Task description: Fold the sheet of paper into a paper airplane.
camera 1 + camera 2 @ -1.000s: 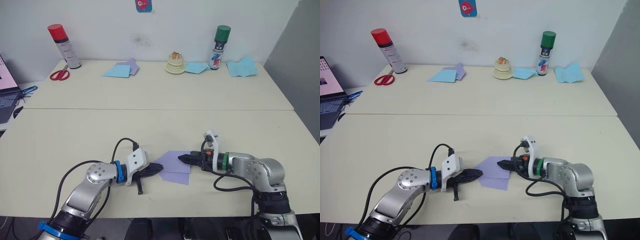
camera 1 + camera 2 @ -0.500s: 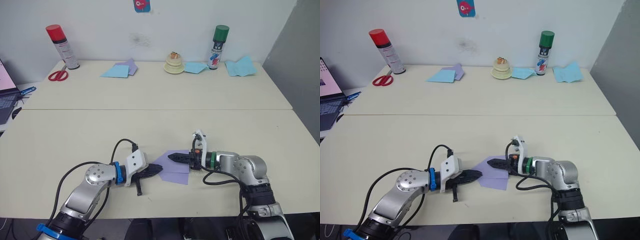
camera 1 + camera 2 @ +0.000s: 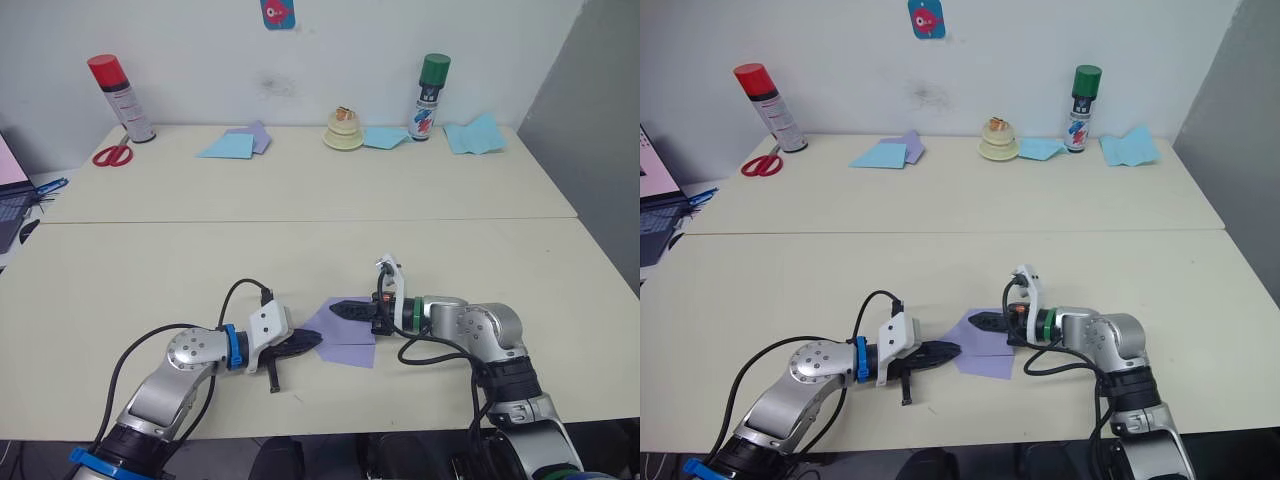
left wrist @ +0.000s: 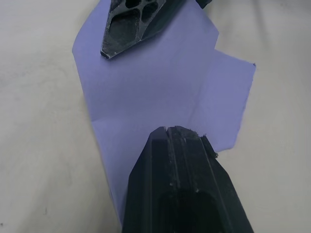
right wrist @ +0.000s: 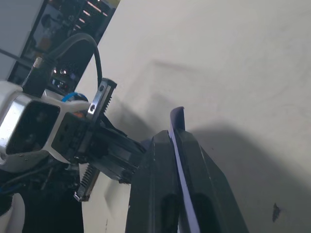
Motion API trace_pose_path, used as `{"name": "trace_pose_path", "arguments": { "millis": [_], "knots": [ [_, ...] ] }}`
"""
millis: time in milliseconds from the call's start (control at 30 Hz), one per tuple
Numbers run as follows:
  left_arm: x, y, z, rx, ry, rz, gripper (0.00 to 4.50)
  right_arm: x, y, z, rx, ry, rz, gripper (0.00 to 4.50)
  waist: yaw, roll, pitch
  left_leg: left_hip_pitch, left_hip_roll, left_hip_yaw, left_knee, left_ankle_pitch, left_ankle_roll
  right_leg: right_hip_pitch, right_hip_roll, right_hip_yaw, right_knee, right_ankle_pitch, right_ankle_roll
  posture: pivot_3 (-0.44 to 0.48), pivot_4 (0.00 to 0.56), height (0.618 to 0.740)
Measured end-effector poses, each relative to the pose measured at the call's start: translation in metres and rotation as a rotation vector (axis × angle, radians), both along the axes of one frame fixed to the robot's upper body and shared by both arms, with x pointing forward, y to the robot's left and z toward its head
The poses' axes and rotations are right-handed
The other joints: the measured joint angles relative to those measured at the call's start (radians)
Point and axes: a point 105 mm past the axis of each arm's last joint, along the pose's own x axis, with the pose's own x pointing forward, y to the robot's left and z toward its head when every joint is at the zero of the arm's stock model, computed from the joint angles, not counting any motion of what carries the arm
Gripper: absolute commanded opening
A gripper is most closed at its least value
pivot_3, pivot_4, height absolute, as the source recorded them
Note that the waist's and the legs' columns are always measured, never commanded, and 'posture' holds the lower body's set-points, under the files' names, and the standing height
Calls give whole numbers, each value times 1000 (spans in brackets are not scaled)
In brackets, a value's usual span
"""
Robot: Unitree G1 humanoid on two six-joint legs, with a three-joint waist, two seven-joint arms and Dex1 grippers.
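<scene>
Here, low in the centre of the frame, we see the sheet of paper (image 3: 345, 334) lying partly folded on the near desk (image 3: 150, 270), a lavender sheet with one flap doubled over. Our left gripper (image 3: 308, 342) lies on the sheet's left corner, its fingers (image 4: 181, 182) closed together and pressing flat on the paper. Our right gripper (image 3: 342, 311) reaches in from the right, its fingers (image 5: 165, 194) closed on a raised edge of the sheet, which stands thin between them. Along the top of the frame stand a red-capped spray can (image 3: 116, 96), scissors (image 3: 108, 155), blue papers (image 3: 230, 146) and a green-capped spray can (image 3: 428, 96).
</scene>
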Motion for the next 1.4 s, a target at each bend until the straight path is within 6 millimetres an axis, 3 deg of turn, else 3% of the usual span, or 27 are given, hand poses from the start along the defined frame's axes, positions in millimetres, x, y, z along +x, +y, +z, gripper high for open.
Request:
{"name": "trace_pose_path", "arguments": {
  "millis": [167,600,1033,1400],
  "knots": [
    [1,9,-2,6,9,21,0,2,0,-6,-81,-146,-3,61,0,0,0,2,0,0,0,0,0,2,-1,0,0,0,0,0,150,725],
    [1,10,-3,-24,40,36,0,1,-3,-16,-172,-365,23,61,3,1,1,2,0,0,0,0,0,2,-1,0,-1,-3,-4,0,150,725],
    [3,10,-4,-108,134,106,0,-13,-8,-18,-278,-844,190,61,9,2,3,2,0,0,-1,0,0,1,-1,-1,-1,-4,-7,0,150,725],
    [14,11,-1,-92,87,145,0,-12,-8,-22,-304,-899,205,61,13,2,3,2,0,0,-1,0,0,1,-1,0,-1,-5,-7,0,150,725]
  ]
}}
